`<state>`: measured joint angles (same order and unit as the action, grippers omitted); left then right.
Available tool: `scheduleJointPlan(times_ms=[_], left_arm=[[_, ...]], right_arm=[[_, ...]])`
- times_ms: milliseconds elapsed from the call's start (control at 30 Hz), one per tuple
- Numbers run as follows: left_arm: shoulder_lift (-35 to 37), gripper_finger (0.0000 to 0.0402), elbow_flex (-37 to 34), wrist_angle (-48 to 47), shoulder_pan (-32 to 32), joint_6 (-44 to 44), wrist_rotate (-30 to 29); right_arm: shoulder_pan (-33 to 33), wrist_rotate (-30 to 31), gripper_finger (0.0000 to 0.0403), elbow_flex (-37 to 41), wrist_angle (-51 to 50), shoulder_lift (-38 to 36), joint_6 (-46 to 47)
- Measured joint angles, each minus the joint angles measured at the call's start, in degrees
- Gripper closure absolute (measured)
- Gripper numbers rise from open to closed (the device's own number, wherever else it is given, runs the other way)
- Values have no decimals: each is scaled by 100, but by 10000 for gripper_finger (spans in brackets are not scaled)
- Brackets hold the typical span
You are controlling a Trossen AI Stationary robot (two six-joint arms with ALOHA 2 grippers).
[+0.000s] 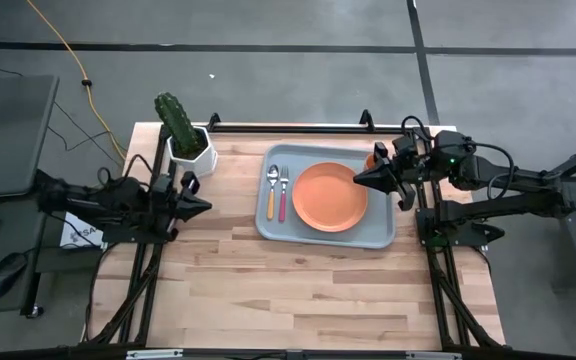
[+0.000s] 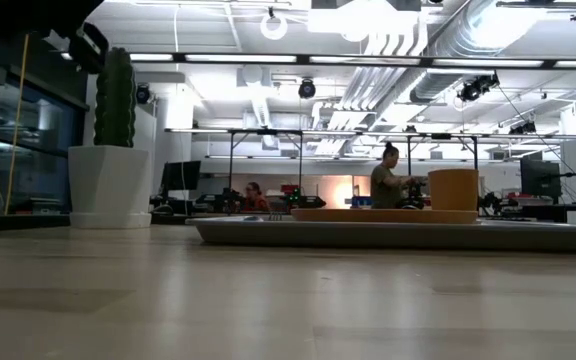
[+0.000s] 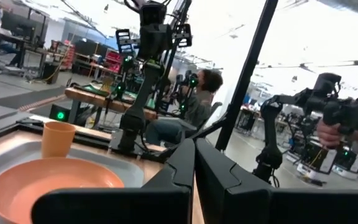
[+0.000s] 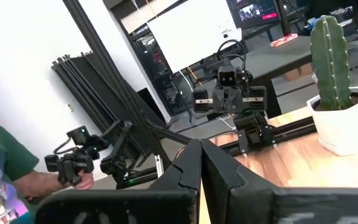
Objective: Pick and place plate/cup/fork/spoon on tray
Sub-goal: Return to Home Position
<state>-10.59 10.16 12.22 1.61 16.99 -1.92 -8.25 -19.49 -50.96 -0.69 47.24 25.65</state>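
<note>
The grey-blue tray (image 1: 383, 232) lies on the table's far right part. On it rest the orange plate (image 1: 330, 197), and to the plate's left the spoon (image 1: 272, 190) and the pink-handled fork (image 1: 283, 193), side by side. The orange cup (image 3: 58, 138) stands upright at the tray's far right corner, half hidden in the high view by my right arm. My right gripper (image 1: 358, 178) is shut and empty, hanging level above the plate's right rim. My left gripper (image 1: 206, 205) is shut and empty, by the table's left edge, pointing toward the tray.
A cactus in a white faceted pot (image 1: 183, 138) stands at the far left corner, just behind my left arm. Black frame rails run along the table's far and side edges. Bare wood lies in front of the tray (image 1: 308, 290). People sit in the room beyond.
</note>
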Motion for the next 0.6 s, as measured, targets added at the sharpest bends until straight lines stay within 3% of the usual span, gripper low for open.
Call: scheduleJointPlan(times_ms=[333, 600], left_arm=[[1056, 401, -630, 28, -6, 60, 10], [1034, 401, -968, 555, -104, 86, 211]], right_arm=[[0, 278, 403, 0, -1, -1, 21], [0, 275, 403, 0, -39, 0, 145]])
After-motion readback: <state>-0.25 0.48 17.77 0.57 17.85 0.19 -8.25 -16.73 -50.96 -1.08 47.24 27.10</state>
